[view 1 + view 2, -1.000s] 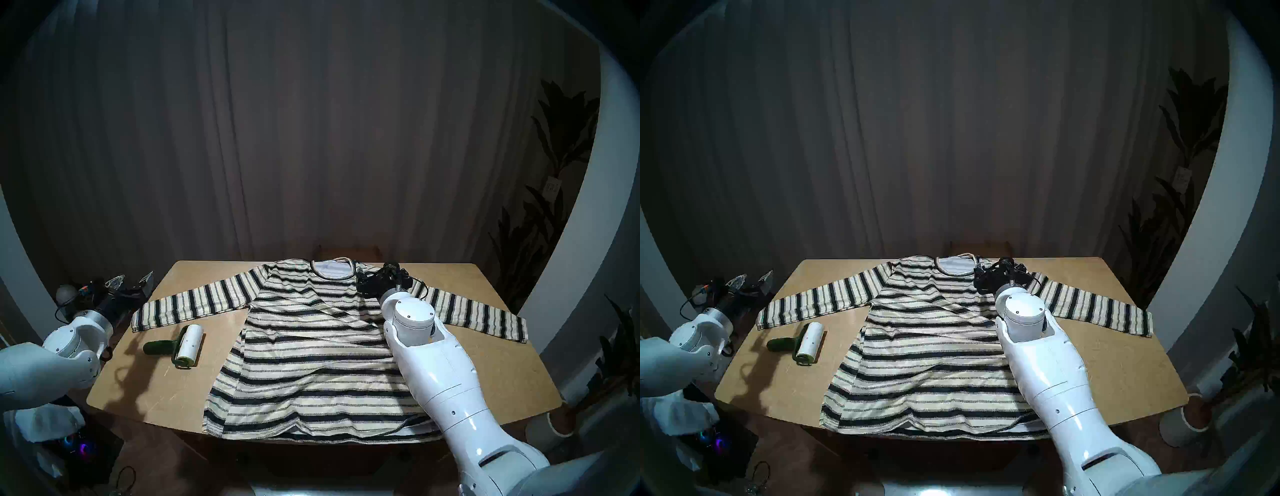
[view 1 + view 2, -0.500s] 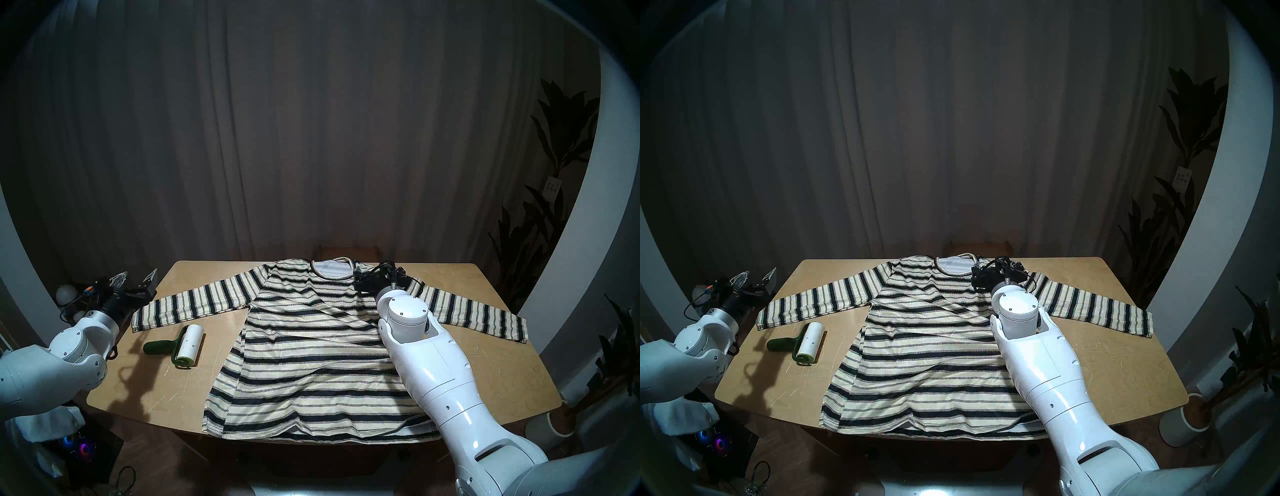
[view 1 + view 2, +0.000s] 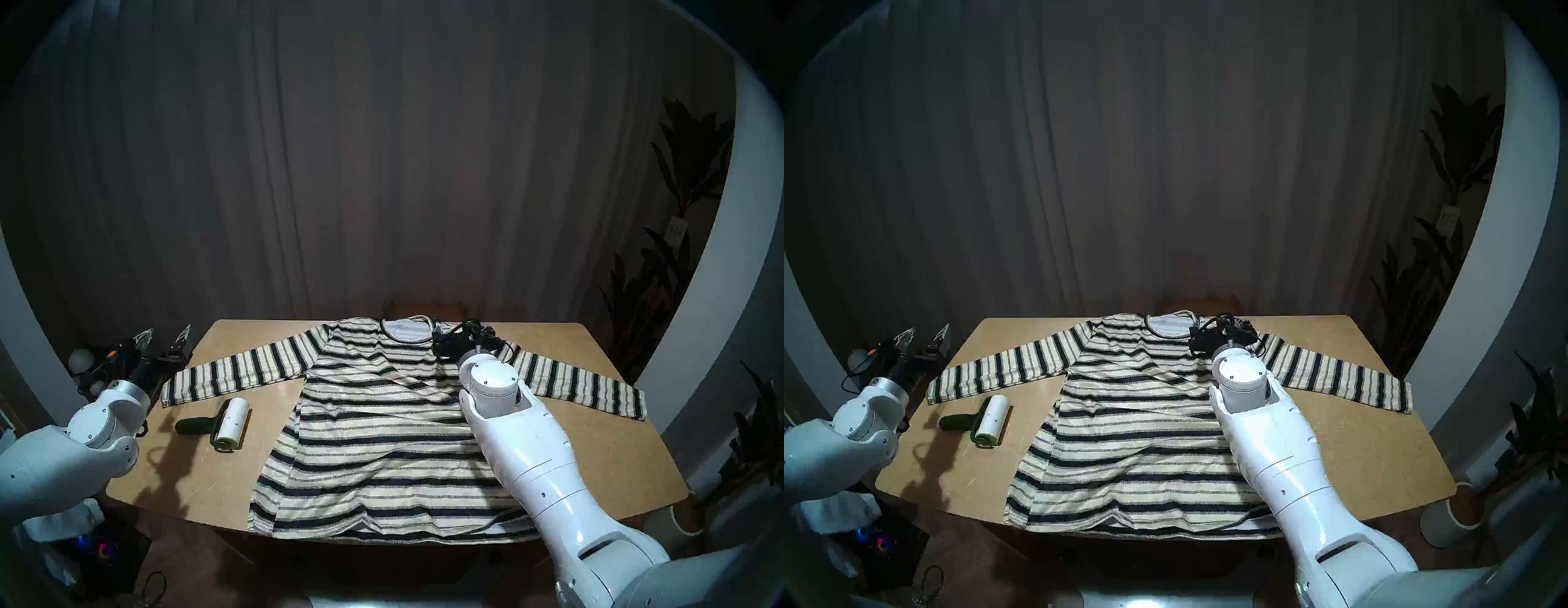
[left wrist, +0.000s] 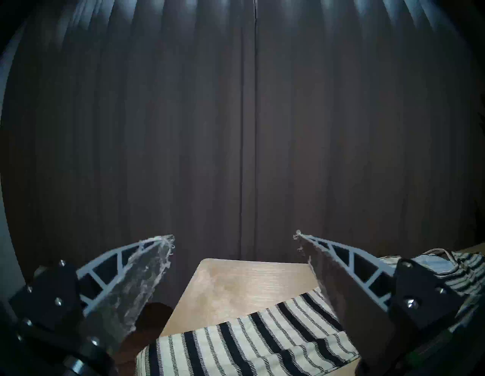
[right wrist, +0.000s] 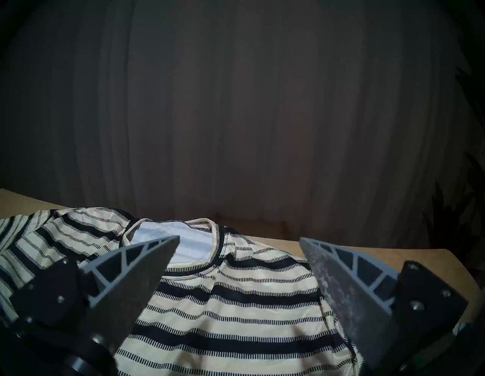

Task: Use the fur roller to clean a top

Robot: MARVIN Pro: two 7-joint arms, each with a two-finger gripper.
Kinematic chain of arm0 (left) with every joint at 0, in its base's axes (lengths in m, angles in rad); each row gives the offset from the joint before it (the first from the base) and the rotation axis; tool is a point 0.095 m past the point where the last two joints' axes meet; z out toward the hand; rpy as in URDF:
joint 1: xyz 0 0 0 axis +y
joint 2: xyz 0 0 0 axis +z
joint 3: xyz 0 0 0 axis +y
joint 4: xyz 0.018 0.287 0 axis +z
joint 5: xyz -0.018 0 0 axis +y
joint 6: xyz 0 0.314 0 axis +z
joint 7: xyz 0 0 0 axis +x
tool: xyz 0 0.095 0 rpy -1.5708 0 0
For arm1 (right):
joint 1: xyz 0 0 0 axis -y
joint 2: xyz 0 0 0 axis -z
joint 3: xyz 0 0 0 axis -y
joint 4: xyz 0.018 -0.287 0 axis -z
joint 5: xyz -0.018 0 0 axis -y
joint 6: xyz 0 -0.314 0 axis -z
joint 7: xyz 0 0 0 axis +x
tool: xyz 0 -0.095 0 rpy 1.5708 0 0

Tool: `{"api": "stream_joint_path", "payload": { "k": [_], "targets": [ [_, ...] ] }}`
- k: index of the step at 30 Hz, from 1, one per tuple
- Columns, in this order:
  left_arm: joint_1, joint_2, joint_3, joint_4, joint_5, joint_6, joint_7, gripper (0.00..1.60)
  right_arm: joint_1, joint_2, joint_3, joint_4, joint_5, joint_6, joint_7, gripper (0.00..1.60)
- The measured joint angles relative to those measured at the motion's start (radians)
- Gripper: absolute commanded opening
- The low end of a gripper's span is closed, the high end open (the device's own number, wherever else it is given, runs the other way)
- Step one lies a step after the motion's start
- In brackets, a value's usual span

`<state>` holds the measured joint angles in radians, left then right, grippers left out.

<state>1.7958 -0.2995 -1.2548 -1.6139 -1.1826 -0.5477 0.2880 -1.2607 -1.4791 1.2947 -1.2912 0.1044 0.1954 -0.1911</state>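
Fur roller (image 3: pixel 220 426), white roll w/ dark green handle, lies on bench (image 3: pixel 594 458) | handle twd our left gripper (image 3: pixel 163 335), nearer arm, jaws released, empty | right gripper (image 5: pixel 238 243) over striped cream-black top (image 3: pixel 382 433) neckline, jaws released.

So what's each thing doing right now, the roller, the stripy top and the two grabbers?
Roller: lying on the table, unheld.
Top: spread flat, sleeves out.
Left gripper: open, empty, off the table's corner.
Right gripper: open, empty, over the top by the neckline.

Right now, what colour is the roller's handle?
Dark green handle on the fur roller; head view shows it best.
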Motion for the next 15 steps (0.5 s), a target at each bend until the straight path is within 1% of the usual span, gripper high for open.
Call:
{"api": "stream_joint_path", "payload": {
  "k": [15],
  "targets": [
    [-0.072,-0.104,0.037,0.029,0.111,0.000,0.073,1.60,0.023,-0.004,-0.002,0.029,-0.015,-0.008,-0.027,1.60]
  ]
}}
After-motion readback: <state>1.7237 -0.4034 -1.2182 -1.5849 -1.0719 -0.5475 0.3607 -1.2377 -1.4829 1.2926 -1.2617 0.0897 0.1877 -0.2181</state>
